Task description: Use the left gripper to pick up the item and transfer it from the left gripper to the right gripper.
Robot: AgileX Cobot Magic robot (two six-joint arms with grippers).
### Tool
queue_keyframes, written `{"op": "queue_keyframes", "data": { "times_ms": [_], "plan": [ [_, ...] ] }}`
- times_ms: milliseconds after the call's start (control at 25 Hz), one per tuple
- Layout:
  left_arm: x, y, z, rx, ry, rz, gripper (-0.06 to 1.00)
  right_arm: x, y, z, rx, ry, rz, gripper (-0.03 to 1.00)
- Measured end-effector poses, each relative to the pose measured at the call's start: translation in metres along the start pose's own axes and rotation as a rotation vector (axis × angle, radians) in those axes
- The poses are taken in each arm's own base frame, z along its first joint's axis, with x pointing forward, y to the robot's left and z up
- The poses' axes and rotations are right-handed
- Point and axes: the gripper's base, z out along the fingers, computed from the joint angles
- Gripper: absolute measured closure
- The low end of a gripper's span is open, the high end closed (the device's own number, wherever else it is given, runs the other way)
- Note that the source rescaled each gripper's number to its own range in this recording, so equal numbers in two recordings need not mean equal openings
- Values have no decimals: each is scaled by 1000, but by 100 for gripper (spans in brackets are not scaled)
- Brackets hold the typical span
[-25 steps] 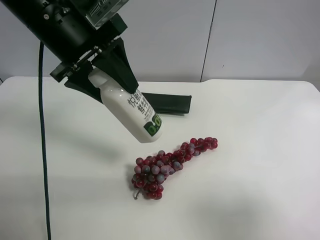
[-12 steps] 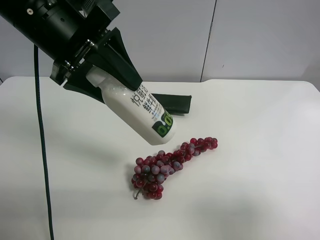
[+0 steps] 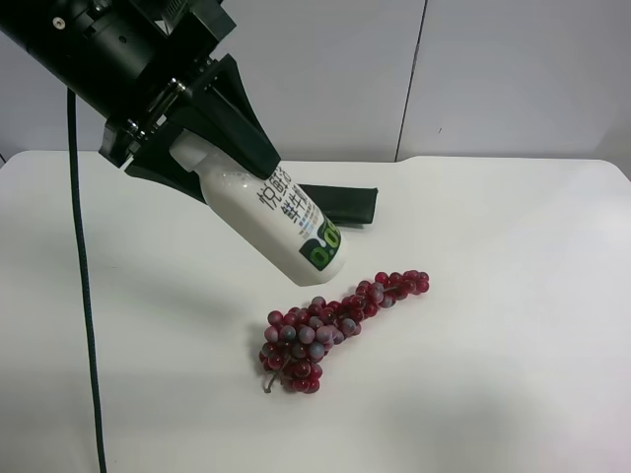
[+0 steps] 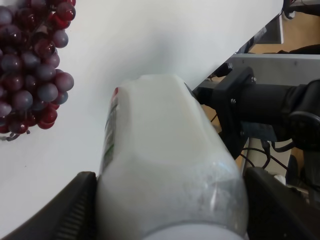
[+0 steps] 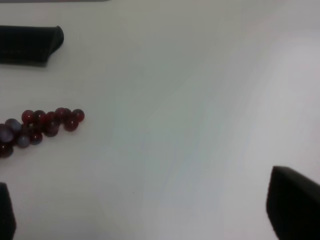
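Left pincer (image 3: 222,163) grips white bottle (image 3: 286,232) at cap end, tilted. Dark lettering, green-black band at far end. Right pincer (image 5: 150,207) wide, empty.

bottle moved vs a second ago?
Yes. The bottle, clamped in the left gripper, shifted toward the exterior view's right against the unmoved grape bunch, then held steady.

grape bunch (image 3: 325,325), dark pouch (image 3: 345,204), white table (image 3: 513,355)

high camera overlooks the table (image 3: 513,296); all three views share the grapes (image 3: 317,331).
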Motion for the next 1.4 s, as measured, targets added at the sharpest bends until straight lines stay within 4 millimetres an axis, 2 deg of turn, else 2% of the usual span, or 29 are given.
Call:
{"op": "queue_keyframes", "data": {
  "times_ms": [680, 800, 920, 1160, 1400],
  "plan": [
    [0, -1, 0, 13, 3, 18, 91, 0, 5, 0, -51, -5, 28, -2],
    [0, -1, 0, 13, 3, 18, 91, -6, 7, 6, -80, 36, 48, -2],
    [0, -1, 0, 13, 3, 18, 91, -28, 10, 14, -122, 109, 53, -2],
    [0, -5, 0, 51, -3, 3, 91, -86, 18, 40, -249, 153, -64, -2],
    [0, -6, 0, 61, -5, 4, 91, -120, 41, 79, -429, 172, -281, -2]
  ]
}}
